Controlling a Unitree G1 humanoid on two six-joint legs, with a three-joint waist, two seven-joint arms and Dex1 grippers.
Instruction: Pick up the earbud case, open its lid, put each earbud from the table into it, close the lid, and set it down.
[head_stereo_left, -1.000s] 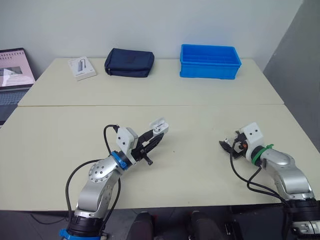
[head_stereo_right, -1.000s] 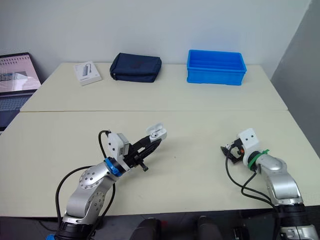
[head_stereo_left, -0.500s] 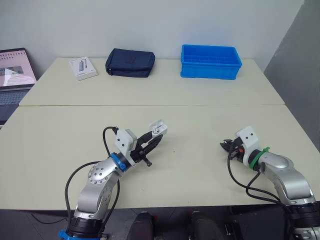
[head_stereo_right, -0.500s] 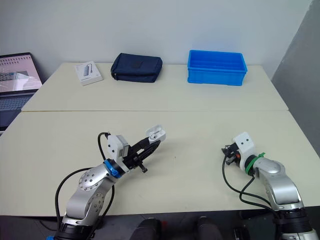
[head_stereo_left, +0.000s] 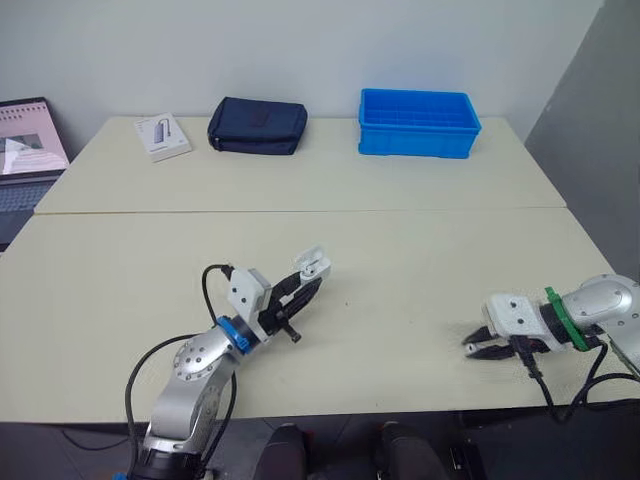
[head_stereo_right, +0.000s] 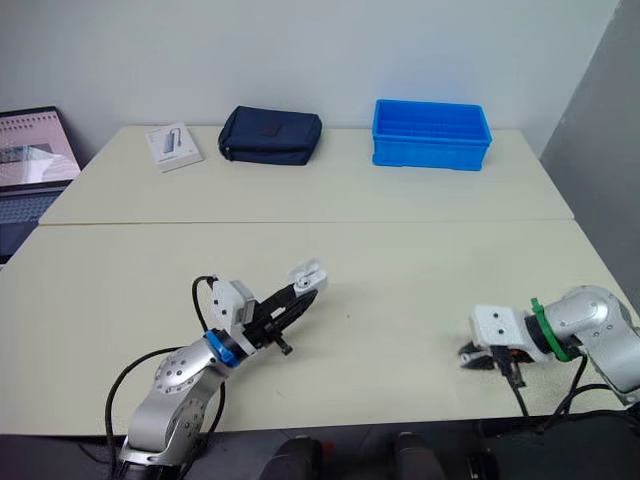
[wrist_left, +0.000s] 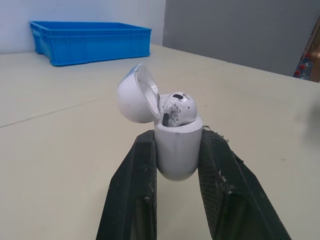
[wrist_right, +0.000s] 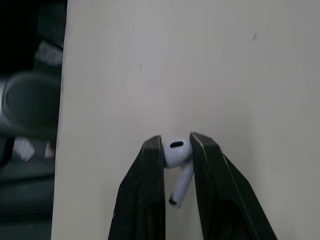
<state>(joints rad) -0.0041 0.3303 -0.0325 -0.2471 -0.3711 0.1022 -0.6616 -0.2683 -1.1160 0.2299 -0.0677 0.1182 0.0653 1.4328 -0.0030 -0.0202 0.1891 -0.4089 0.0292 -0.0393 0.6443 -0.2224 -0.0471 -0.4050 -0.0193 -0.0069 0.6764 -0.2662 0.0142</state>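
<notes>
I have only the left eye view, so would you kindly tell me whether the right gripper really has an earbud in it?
Observer: Yes. The right wrist view shows the right gripper shut on a white earbud, its head pinched between the fingers and its stem free.
Operator: Thank you. Is anything inside the case yet?
Observer: In the left wrist view the earbud case, clamped in the left gripper with its lid open, has the other earbud seated in its mouth.
</notes>
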